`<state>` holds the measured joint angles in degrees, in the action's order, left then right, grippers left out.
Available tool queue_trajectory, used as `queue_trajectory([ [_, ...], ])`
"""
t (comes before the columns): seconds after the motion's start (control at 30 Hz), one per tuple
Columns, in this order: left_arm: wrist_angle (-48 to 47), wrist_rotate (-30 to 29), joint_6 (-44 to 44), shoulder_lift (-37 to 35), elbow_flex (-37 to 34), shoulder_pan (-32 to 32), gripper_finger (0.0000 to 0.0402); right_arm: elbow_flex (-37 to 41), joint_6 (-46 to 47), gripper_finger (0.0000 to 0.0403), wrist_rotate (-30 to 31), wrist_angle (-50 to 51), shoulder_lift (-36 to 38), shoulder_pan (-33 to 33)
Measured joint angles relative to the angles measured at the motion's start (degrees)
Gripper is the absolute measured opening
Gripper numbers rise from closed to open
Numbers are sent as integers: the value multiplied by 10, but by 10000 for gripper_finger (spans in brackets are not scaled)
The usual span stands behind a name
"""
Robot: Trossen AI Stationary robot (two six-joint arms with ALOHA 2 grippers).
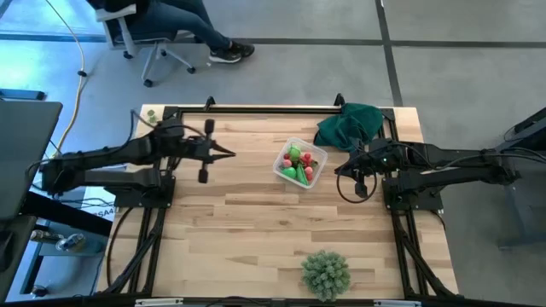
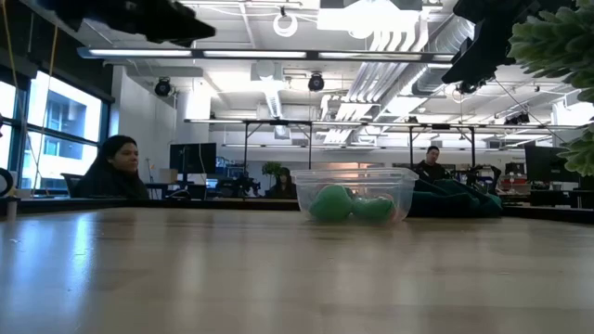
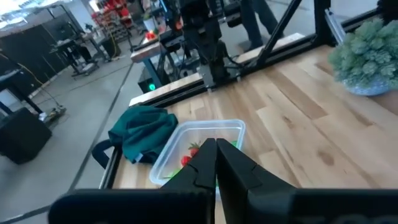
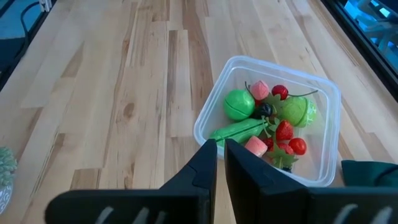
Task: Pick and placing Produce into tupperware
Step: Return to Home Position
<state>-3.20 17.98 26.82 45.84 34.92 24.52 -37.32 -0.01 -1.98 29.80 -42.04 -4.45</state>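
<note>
The clear tupperware (image 1: 299, 163) stands on the wooden table, right of the middle toward the far edge. It holds the produce (image 4: 267, 118): bright green pieces, red and pink berries and a dark one. My left gripper (image 1: 230, 154) is shut and empty above the table, left of the tupperware. My right gripper (image 1: 340, 168) is shut and empty, just right of the tupperware. The tupperware also shows in the low view (image 2: 357, 194) and the left wrist view (image 3: 193, 149).
A dark green cloth (image 1: 350, 124) lies at the far right corner, behind the tupperware. A pale-green potted plant (image 1: 325, 273) sits at the near edge. The table's left and middle are bare wood. People sit in the room beyond the table.
</note>
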Motion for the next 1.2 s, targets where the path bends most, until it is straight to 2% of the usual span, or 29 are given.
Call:
queue_trajectory([
  [0.2,2,13,-2,-95,-61,28,2,0,0,24,0,0,0,0],
  [0.5,7,-26,-50,-228,-156,29,1,0,0,24,0,-1,0,0],
  [0.67,81,-32,-90,-280,-230,29,0,0,0,24,0,0,0,0],
  [0.83,169,-32,-115,-316,-283,28,0,0,0,24,0,-1,0,0],
  [1.2,156,-41,-123,-335,-300,28,0,0,0,24,0,-1,0,0],
])
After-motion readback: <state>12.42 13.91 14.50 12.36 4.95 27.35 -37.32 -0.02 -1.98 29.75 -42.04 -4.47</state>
